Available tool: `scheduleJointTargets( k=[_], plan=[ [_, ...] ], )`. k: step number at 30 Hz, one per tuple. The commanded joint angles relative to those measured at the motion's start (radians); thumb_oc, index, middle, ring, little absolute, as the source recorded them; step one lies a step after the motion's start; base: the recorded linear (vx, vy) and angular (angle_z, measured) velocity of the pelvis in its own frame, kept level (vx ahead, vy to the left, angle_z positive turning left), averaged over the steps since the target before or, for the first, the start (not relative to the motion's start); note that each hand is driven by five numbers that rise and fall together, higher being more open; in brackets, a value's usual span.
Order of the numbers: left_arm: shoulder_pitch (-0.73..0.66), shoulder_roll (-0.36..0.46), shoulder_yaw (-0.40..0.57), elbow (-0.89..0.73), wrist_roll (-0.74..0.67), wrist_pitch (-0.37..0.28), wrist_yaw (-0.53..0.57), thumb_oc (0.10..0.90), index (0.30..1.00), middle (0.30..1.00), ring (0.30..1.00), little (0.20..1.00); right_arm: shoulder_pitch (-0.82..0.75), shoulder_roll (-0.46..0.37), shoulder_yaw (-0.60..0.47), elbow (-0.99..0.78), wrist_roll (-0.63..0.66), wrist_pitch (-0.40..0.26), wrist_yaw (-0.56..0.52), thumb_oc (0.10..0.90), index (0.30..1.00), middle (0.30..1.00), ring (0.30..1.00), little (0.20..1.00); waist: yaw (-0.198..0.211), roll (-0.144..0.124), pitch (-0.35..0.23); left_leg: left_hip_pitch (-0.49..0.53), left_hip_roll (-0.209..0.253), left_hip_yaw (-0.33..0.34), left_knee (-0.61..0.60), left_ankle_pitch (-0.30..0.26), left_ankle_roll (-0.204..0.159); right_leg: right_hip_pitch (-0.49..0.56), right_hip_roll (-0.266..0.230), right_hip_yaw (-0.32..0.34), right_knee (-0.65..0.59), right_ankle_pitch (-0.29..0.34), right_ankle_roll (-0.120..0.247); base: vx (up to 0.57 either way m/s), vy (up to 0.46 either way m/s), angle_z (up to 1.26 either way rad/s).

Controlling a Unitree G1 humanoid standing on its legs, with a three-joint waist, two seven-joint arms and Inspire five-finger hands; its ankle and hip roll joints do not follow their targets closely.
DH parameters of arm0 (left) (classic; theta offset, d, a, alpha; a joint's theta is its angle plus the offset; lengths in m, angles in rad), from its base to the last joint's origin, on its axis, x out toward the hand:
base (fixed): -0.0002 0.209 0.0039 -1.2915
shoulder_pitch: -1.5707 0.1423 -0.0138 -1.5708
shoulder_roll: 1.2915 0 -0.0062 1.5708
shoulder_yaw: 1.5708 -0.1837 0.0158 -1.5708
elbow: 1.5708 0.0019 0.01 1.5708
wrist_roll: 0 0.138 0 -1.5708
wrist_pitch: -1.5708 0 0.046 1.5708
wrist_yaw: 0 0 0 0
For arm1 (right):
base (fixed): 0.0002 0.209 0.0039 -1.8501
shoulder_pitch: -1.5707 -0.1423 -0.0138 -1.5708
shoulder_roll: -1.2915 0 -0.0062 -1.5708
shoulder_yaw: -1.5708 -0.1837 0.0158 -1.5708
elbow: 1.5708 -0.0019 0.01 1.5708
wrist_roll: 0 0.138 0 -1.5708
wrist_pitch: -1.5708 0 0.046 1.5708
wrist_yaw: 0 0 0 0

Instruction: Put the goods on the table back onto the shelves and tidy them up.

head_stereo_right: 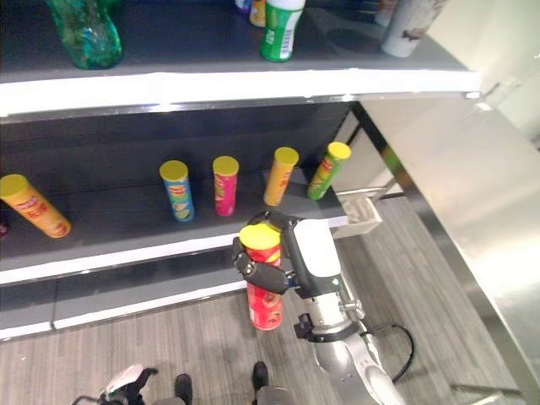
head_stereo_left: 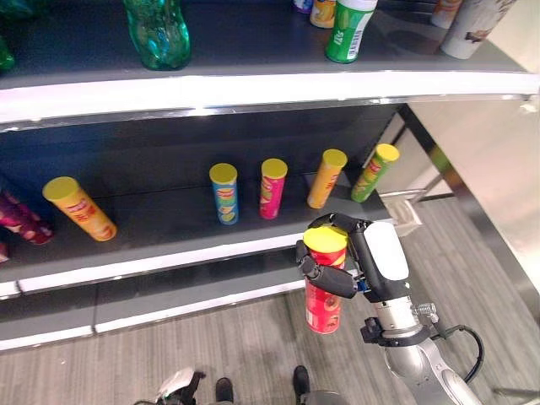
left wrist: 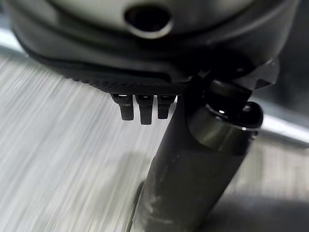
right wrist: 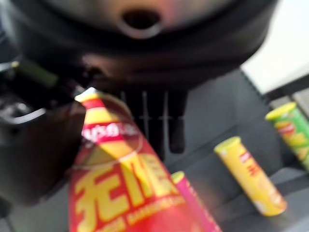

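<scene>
A red can with a yellow lid is held upright in the right hand, fingers and thumb curled round its upper part just below the lid; the long axis stands vertical, with the lower half hanging free below the grip, over the floor in front of the middle shelf. From the hand, that shelf lies ahead and a little down, with a row of standing cans on it: blue can, pink can, orange can and green can, the last two leaning in the head views. An open stretch of board is seen between the blue can and the yellow can far to the left (a likely slot, though the gap beside the pink can is nearer). The left hand is seen in its own wrist view with fingers straight and nothing held, so the right is judged the working hand. The can's wall looks smooth and rigid, printed in yellow.
</scene>
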Motion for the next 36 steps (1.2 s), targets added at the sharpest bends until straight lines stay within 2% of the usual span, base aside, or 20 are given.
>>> scheduleJointTargets(
  k=[1, 4, 5, 8, 9, 12, 15, 16, 17, 20, 22, 23, 25, 28, 30, 31, 32, 34, 35, 36],
  plan=[
    [-0.088, -0.124, 0.043, 0.046, -0.058, -0.085, 0.007, 0.8, 0.9, 0.9, 0.9, 0.9, -0.072, 0.02, -0.057, -0.068, 0.058, -0.088, -0.091, 0.4, 0.3, 0.3, 0.3, 0.3, 0.009, 0.013, -0.075, 0.004, -0.106, 0.005, 0.06, -0.136, 0.056, -0.055, 0.111, 0.05, 0.151, -0.172, 0.003, 0.09, 0.021, 0.05],
    [-0.09, -0.147, 0.089, 0.089, -0.136, -0.069, 0.03, 0.8, 0.9, 0.9, 0.9, 0.9, -0.083, 0.021, -0.039, -0.05, 0.087, -0.094, -0.109, 0.4, 0.3, 0.3, 0.3, 0.3, 0.015, 0.009, -0.055, -0.052, -0.115, -0.004, 0.192, -0.165, 0.032, -0.039, 0.105, 0.042, 0.125, -0.162, -0.01, -0.01, -0.011, 0.04],
    [-0.09, -0.169, 0.118, 0.122, -0.171, -0.057, 0.038, 0.8, 0.9, 0.9, 0.9, 0.9, -0.096, 0.022, -0.022, -0.028, 0.109, -0.099, -0.11, 0.4, 0.3, 0.3, 0.3, 0.3, 0.021, 0.003, -0.039, -0.121, -0.106, -0.004, 0.315, -0.158, 0.0, -0.026, 0.092, 0.028, 0.108, -0.156, -0.021, -0.03, 0.024, 0.42],
    [-0.082, -0.182, 0.161, 0.157, -0.221, -0.052, 0.049, 0.8, 0.9, 0.9, 0.9, 0.9, -0.103, 0.022, 0.001, -0.011, 0.123, -0.108, -0.112, 0.4, 0.3, 0.3, 0.3, 0.3, 0.029, -0.003, -0.036, -0.166, -0.075, 0.002, 0.377, -0.158, -0.02, -0.007, 0.067, 0.018, 0.089, -0.156, -0.024, 0.02, 0.08, 0.52],
    [-0.088, -0.19, 0.196, 0.18, -0.255, -0.041, 0.063, 0.8, 0.9, 0.9, 0.9, 0.9, -0.112, 0.017, 0.023, 0.011, 0.123, -0.104, -0.112, 0.4, 0.3, 0.3, 0.3, 0.3, 0.038, -0.01, -0.047, -0.169, -0.012, 0.009, 0.345, -0.162, -0.014, 0.0, 0.03, -0.001, 0.077, -0.156, -0.012, 0.1, 0.134, 0.44],
    [-0.068, -0.202, 0.204, 0.216, -0.259, -0.037, 0.075, 0.8, 0.9, 0.9, 0.9, 0.9, -0.136, 0.019, 0.048, 0.04, 0.138, -0.111, -0.115, 0.4, 0.3, 0.3, 0.3, 0.3, 0.05, -0.01, -0.068, -0.171, 0.085, -0.058, 0.244, -0.082, -0.036, -0.015, -0.01, 0.001, 0.071, -0.161, 0.001, 0.12, 0.214, 0.11],
    [-0.066, -0.202, 0.148, 0.216, -0.189, -0.037, 0.089, 0.8, 0.9, 0.9, 0.9, 0.9, -0.143, 0.02, 0.053, 0.054, 0.162, -0.128, -0.113, 0.4, 0.3, 0.3, 0.3, 0.3, 0.049, 0.003, -0.072, -0.183, 0.195, -0.165, 0.147, 0.013, -0.075, -0.031, -0.037, 0.057, 0.064, -0.174, 0.012, 0.09, 0.291, -0.29],
    [-0.067, -0.202, 0.148, 0.216, -0.188, -0.037, 0.09, 0.8, 0.9, 0.9, 0.9, 0.9, -0.142, 0.019, 0.051, 0.054, 0.162, -0.128, -0.112, 0.4, 0.3, 0.3, 0.3, 0.3, 0.05, 0.004, -0.073, -0.185, 0.196, -0.165, 0.142, 0.021, -0.075, -0.035, -0.036, 0.057, 0.063, -0.169, 0.012, 0.11, 0.515, -0.58],
    [-0.07, -0.195, 0.086, 0.188, -0.127, -0.044, 0.085, 0.8, 0.9, 0.9, 0.9, 0.9, -0.14, 0.023, 0.042, 0.073, 0.184, -0.13, -0.107, 0.4, 0.3, 0.3, 0.3, 0.3, 0.035, 0.021, -0.083, -0.178, 0.245, -0.232, 0.091, 0.051, -0.105, -0.047, -0.066, 0.106, 0.043, -0.169, 0.027, 0.07, 0.393, -0.58],
    [-0.073, -0.193, 0.065, 0.171, -0.111, -0.049, 0.081, 0.8, 0.9, 0.9, 0.9, 0.9, -0.138, 0.021, 0.037, 0.079, 0.191, -0.129, -0.105, 0.4, 0.3, 0.3, 0.3, 0.3, 0.034, 0.031, -0.083, -0.184, 0.249, -0.236, 0.094, 0.054, -0.114, -0.044, -0.084, 0.114, 0.028, -0.165, 0.034, 0.04, 0.442, -0.21],
    [-0.083, -0.191, 0.026, 0.15, -0.061, -0.054, 0.059, 0.8, 0.9, 0.9, 0.9, 0.9, -0.133, 0.014, 0.015, 0.092, 0.179, -0.116, -0.103, 0.4, 0.3, 0.3, 0.3, 0.3, 0.017, 0.062, -0.086, -0.188, 0.241, -0.173, 0.115, 0.008, -0.129, -0.037, -0.154, 0.109, -0.005, -0.143, 0.067, 0.03, 0.575, -0.17],
    [-0.083, -0.192, 0.026, 0.149, -0.06, -0.054, 0.058, 0.8, 0.9, 0.9, 0.9, 0.9, -0.132, 0.013, 0.014, 0.092, 0.178, -0.116, -0.104, 0.4, 0.3, 0.3, 0.3, 0.3, 0.019, 0.062, -0.086, -0.188, 0.239, -0.171, 0.117, 0.005, -0.128, -0.035, -0.157, 0.11, -0.009, -0.141, 0.068, 0.05, 0.626, -0.13],
    [-0.098, -0.184, 0.01, 0.163, -0.048, -0.056, 0.047, 0.8, 0.9, 0.9, 0.9, 0.9, -0.136, 0.016, -0.006, 0.106, 0.122, -0.079, -0.116, 0.4, 0.3, 0.3, 0.3, 0.3, 0.006, 0.071, -0.083, -0.195, 0.174, -0.13, 0.165, -0.058, -0.124, -0.046, -0.247, 0.095, -0.03, -0.062, 0.09, 0.02, 0.656, -0.07],
    [-0.119, -0.144, 0.054, 0.168, -0.078, -0.041, 0.054, 0.8, 0.9, 0.9, 0.9, 0.9, -0.173, 0.06, -0.008, 0.121, 0.111, -0.055, -0.123, 0.4, 0.3, 0.3, 0.3, 0.3, 0.002, 0.048, -0.071, -0.193, 0.092, -0.076, 0.174, -0.114, -0.078, -0.134, -0.311, 0.096, -0.011, 0.058, 0.098, -0.03, 0.455, -0.2],
    [-0.121, -0.139, 0.091, 0.177, -0.121, -0.033, 0.057, 0.8, 0.9, 0.9, 0.9, 0.9, -0.202, 0.072, 0.011, 0.134, 0.112, -0.051, -0.13, 0.4, 0.3, 0.3, 0.3, 0.3, 0.014, 0.041, -0.062, -0.187, 0.081, -0.052, 0.169, -0.117, -0.067, -0.167, -0.321, 0.067, -0.009, 0.111, 0.094, -0.11, 0.236, -0.42],
    [-0.122, -0.138, 0.115, 0.186, -0.151, -0.025, 0.065, 0.8, 0.9, 0.9, 0.9, 0.9, -0.23, 0.081, 0.028, 0.146, 0.116, -0.048, -0.137, 0.4, 0.3, 0.3, 0.3, 0.3, 0.025, 0.041, -0.056, -0.185, 0.073, -0.029, 0.159, -0.114, -0.057, -0.193, -0.32, 0.009, 0.005, 0.124, 0.088, -0.22, 0.373, -0.36],
    [-0.121, -0.141, 0.121, 0.203, -0.158, -0.018, 0.063, 0.8, 0.9, 0.9, 0.9, 0.9, -0.262, 0.091, 0.044, 0.17, 0.13, -0.047, -0.135, 0.4, 0.3, 0.3, 0.3, 0.3, 0.034, 0.042, -0.05, -0.183, 0.064, 0.007, 0.142, -0.109, -0.041, -0.178, -0.277, -0.063, 0.042, 0.057, 0.072, -0.2, 0.408, -0.53],
    [-0.108, -0.146, 0.106, 0.215, -0.124, -0.018, 0.046, 0.8, 0.9, 0.9, 0.9, 0.9, -0.255, 0.083, 0.046, 0.164, 0.141, -0.065, -0.122, 0.4, 0.3, 0.3, 0.3, 0.3, 0.036, 0.035, -0.056, -0.182, 0.034, 0.025, 0.125, -0.099, -0.015, -0.151, -0.177, -0.021, 0.095, -0.032, 0.054, -0.09, 0.351, -0.49],
    [-0.108, -0.146, 0.106, 0.215, -0.123, -0.018, 0.046, 0.8, 0.9, 0.9, 0.9, 0.9, -0.254, 0.082, 0.045, 0.163, 0.142, -0.065, -0.121, 0.4, 0.3, 0.3, 0.3, 0.3, 0.038, 0.035, -0.056, -0.183, 0.034, 0.027, 0.123, -0.095, -0.015, -0.155, -0.177, -0.019, 0.098, -0.031, 0.053, -0.06, 0.291, -0.18],
    [-0.1, -0.15, 0.105, 0.224, -0.118, -0.019, 0.033, 0.8, 0.9, 0.9, 0.9, 0.9, -0.247, 0.073, 0.045, 0.15, 0.154, -0.08, -0.116, 0.4, 0.3, 0.3, 0.3, 0.3, 0.054, 0.034, -0.065, -0.181, 0.004, 0.033, 0.102, -0.084, 0.004, -0.122, -0.083, 0.017, 0.139, -0.111, 0.039, -0.05, 0.246, -0.14]
  ],
)
